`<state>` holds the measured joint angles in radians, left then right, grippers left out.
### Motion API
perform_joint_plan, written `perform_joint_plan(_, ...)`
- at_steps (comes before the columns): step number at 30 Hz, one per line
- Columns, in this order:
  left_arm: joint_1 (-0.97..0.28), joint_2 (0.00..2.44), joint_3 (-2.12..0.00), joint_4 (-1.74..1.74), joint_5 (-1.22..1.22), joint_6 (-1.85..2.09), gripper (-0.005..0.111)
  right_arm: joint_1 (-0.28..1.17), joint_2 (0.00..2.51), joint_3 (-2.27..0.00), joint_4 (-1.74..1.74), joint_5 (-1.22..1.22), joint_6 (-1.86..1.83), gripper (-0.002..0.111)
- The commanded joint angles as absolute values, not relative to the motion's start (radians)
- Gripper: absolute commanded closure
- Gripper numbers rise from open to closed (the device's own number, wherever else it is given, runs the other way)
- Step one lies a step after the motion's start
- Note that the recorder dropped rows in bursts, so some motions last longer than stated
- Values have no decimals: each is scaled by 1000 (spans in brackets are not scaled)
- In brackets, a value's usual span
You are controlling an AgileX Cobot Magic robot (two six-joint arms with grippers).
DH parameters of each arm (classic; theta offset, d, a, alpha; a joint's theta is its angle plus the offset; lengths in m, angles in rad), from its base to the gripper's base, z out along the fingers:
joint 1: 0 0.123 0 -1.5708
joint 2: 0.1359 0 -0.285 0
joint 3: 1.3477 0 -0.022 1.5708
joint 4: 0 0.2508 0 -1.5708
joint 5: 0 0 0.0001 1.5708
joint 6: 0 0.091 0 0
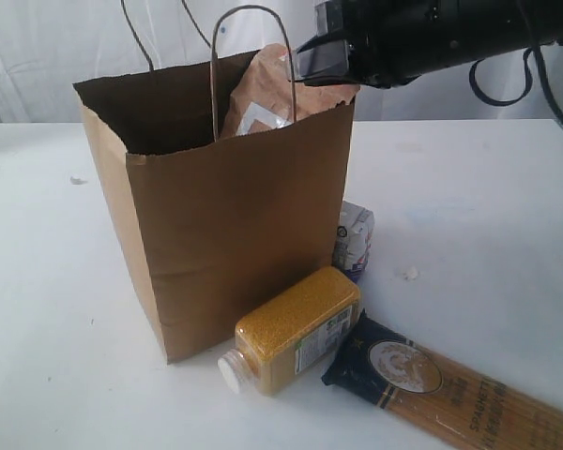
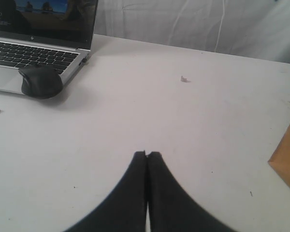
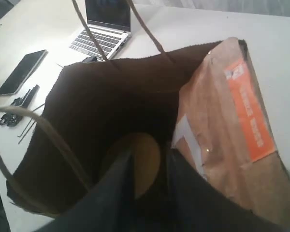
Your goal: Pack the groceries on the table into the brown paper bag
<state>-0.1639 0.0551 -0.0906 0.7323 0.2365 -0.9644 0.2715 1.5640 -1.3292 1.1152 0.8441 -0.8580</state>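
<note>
1. Brown kraft paper makes up the brown paper bag [image 1: 235, 234], which stands upright and open on the left of the middle of the white table [image 1: 469, 216].
2. The brown pouch with orange label [image 1: 263, 94] is inside the bag, leaning against its right wall, with its top above the rim.
3. The right gripper [image 3: 150, 153] hangs over the bag's mouth at the right rim, just beside the pouch's top. Its jaws stand slightly apart with nothing between them.
4. Through that gap, deep in the bag, the olive-yellow lid of the clear jar [image 3: 141, 176] shows.
5. The yellow-grain bottle [image 1: 296, 328] lies on its side on the table against the bag's near right corner, white cap toward the near edge.
6. The long spaghetti pack [image 1: 450, 389] lies flat just to the right of the bottle, its dark end touching it.
7. The small white-blue carton [image 1: 355, 239] stands just beyond the bottle, against the bag's right side.
8. The left gripper [image 2: 147, 154] has its jaws pressed together, empty, over bare table. A laptop [image 2: 38, 38] and a black mouse [image 2: 41, 81] lie well apart from it.
</note>
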Motion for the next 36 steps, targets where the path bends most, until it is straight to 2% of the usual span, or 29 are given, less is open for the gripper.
perform_joint_plan(1,-162,48,-90,744,235,-964,107,268,1484,-1336,984,737,-868,89)
perform_joint_plan(3,-162,48,-90,744,235,-964,107,268,1435,-1336,774,648,-800,96)
perform_joint_plan(6,-162,48,-90,744,235,-964,107,268,1401,-1334,372,662,-623,107)
perform_joint_plan(7,-162,48,-90,744,235,-964,107,266,1400,-1313,158,676,-472,108)
perform_joint_plan(9,-162,48,-90,744,235,-964,107,242,1402,-1248,-11,657,-349,108)
perform_joint_plan(16,-162,48,-90,744,235,-964,107,191,1514,-1021,0,430,-220,108)
perform_joint_plan(26,-162,48,-90,744,235,-964,107,191,1789,-1012,77,330,-220,72)
perform_joint_plan(31,-162,48,-90,744,235,-964,107,191,1852,-1035,123,335,-224,71)
perform_joint_plan(36,-162,48,-90,744,235,-964,107,191,1883,-1038,320,342,-441,71)
